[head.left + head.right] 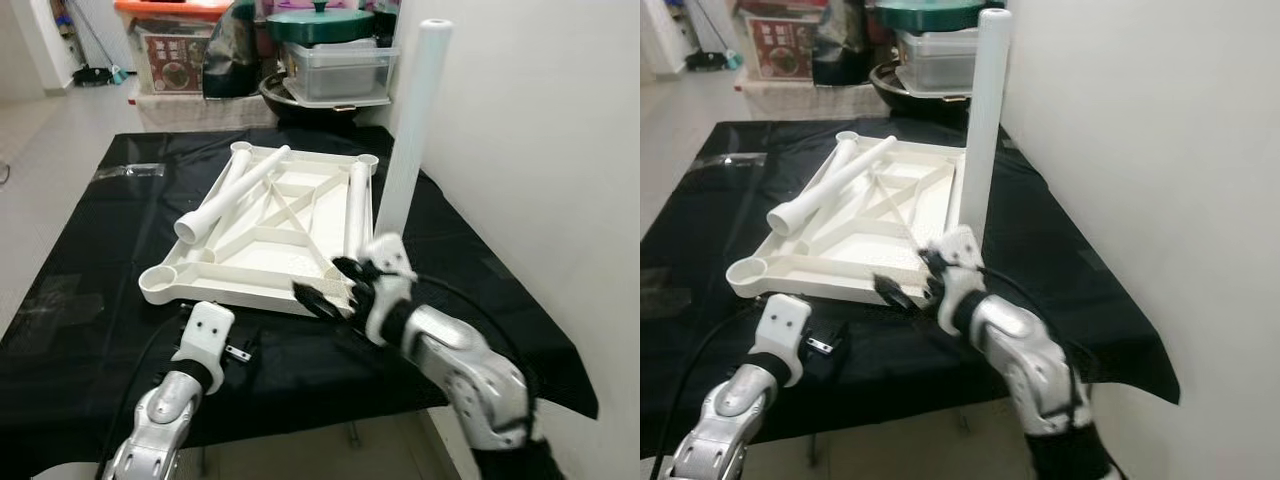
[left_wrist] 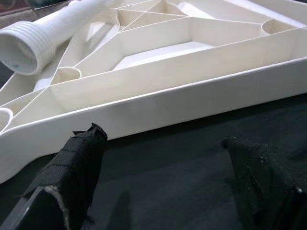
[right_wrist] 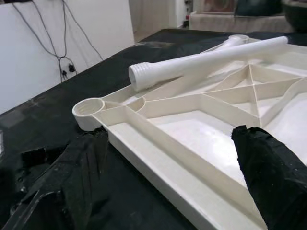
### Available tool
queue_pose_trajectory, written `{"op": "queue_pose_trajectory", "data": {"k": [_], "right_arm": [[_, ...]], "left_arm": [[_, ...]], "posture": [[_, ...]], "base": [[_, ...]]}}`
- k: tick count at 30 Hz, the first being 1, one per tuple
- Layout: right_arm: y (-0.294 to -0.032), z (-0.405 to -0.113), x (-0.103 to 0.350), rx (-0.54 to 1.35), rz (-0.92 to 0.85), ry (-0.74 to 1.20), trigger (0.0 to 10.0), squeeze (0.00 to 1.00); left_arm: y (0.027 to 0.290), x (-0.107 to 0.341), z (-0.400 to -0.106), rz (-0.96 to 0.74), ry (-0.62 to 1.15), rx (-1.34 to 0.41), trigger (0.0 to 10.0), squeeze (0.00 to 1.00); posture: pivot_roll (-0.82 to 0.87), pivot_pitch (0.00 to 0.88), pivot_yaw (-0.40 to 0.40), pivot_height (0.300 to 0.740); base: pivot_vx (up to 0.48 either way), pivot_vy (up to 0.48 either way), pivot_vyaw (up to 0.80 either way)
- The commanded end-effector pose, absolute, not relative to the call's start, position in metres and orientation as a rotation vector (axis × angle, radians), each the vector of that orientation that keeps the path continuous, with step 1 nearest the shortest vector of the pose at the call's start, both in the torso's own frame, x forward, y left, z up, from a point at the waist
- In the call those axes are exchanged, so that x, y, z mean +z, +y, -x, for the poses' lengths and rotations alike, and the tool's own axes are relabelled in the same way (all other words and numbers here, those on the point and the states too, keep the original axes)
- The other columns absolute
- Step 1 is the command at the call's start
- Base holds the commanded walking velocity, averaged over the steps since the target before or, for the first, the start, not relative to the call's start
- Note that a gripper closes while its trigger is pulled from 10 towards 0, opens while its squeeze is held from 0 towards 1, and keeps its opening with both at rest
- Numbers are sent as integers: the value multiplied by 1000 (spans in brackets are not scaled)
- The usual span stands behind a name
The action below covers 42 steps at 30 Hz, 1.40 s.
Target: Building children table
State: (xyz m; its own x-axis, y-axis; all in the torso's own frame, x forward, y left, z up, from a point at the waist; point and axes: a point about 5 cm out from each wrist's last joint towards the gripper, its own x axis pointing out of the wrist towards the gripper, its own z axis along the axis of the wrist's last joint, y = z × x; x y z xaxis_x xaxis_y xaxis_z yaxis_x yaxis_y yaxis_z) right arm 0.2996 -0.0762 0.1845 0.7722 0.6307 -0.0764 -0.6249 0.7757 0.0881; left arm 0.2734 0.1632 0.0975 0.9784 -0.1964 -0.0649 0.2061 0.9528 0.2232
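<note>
A white plastic tabletop [image 1: 230, 293] lies upside down on the black-covered table [image 1: 90, 300]. One white leg [image 1: 412, 130] stands upright at its near right corner, its base hidden behind my right gripper [image 1: 335, 285]. That gripper is open, its fingers on either side of the near rim [image 3: 158, 143]. A second leg [image 1: 235, 192] lies slantwise across the ribs, threaded end [image 3: 141, 76] toward me. A third leg [image 1: 357, 205] lies along the right side. My left gripper [image 2: 163, 187] hovers open over the black cloth just in front of the near rim [image 2: 168, 105], holding nothing.
A white wall [image 1: 540, 150] runs close along the table's right side. Behind the table stand clear plastic bins [image 1: 340, 65] under a green pot lid [image 1: 320, 22], and an orange-lidded box [image 1: 170, 40]. Bare floor [image 1: 40, 150] lies to the left.
</note>
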Motion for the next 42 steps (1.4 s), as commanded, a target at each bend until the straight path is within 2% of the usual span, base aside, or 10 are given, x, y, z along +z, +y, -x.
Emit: {"op": "queue_pose_trajectory", "data": {"k": [1,7,9,10,18,19,23,32,37,42], "right_arm": [[-68,-319,180,521,-53,106,10000,1000],[-100,-348,166,146,-46,151,10000,1000],[-139,-355,161,-58,-38,159,10000,1000],[-182,-357,157,-274,-45,169,10000,1000],[-220,-355,158,-443,-40,156,10000,996],[-250,-350,162,-543,-24,139,10000,992],[-303,-348,182,-598,7,69,10000,992],[-265,-369,190,-427,135,-10,10000,984],[-184,-377,179,17,-51,32,10000,980],[-148,-370,174,163,-139,86,10000,953]], "left_arm": [[165,96,-273,-238,53,-194,10000,0],[170,99,-273,-237,45,-169,10000,0],[171,97,-271,-236,50,-166,10000,0],[169,95,-269,-233,54,-169,10000,0],[167,95,-269,-231,55,-173,10000,0],[166,95,-269,-229,55,-175,10000,0],[165,94,-271,-233,60,-195,10000,0],[165,97,-273,-230,51,-183,10000,0],[173,93,-266,-236,66,-162,10000,0],[171,93,-266,-236,67,-163,10000,0]], "posture": [[132,0,-89,740],[144,0,-102,740],[139,0,-99,740],[136,0,-97,740],[115,0,-86,740],[115,0,-86,740],[90,0,-68,740],[120,0,-87,740],[127,0,-92,740],[129,0,-93,740]], "base": [[0,0,0],[0,0,0],[0,0,0],[0,0,0],[0,0,0],[0,0,0],[0,0,0],[0,0,0],[0,0,0],[0,0,0]]}}
